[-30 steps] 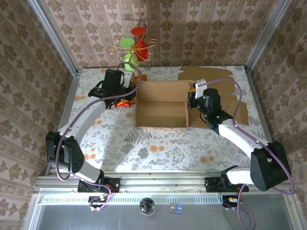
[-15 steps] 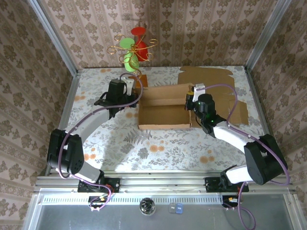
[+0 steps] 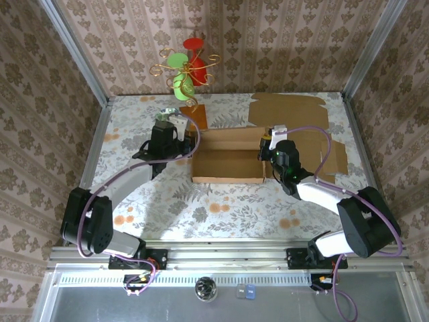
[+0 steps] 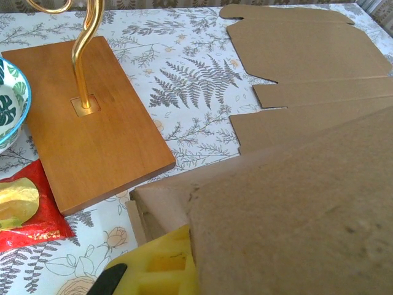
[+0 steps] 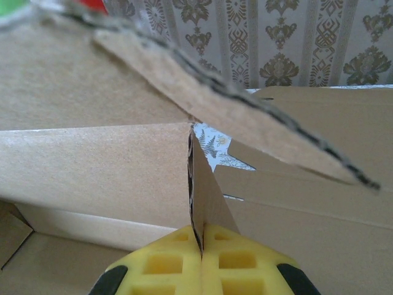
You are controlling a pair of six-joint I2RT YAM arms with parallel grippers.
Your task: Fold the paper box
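The brown cardboard box [image 3: 226,159] lies open-topped in the middle of the floral-patterned worktop [image 3: 167,201], its long side running left to right, held between the two arms. The left gripper [image 3: 190,143] meets its left end and the right gripper [image 3: 264,152] meets its right end.

In the right wrist view, the right gripper [image 5: 201,246] has its jaws pressed together on a thin upright cardboard wall of the box [image 5: 92,166], the two yellow pads [image 5: 166,264] touching it from either side. In the left wrist view, the left gripper [image 4: 184,273] is closed down on the box's end panel [image 4: 295,209]. One yellow pad [image 4: 156,270] lies against the cardboard, and the other is hidden behind it.

That panel covers much of the lower right of the left wrist view, so the inside of the box cannot be seen there. In the right wrist view a blurred, tilted flap crosses the upper part of the frame and cuts off what lies behind it.

The box is plain, unprinted brown board. Its far long wall leans and its flaps are not closed.

Beyond it lie flat brown cardboard sheets [image 3: 288,107]. Near the left end stands a rectangular wooden base with a gold wire stem [image 4: 86,123], with a red foil wrapper [image 4: 24,215] just beside it.
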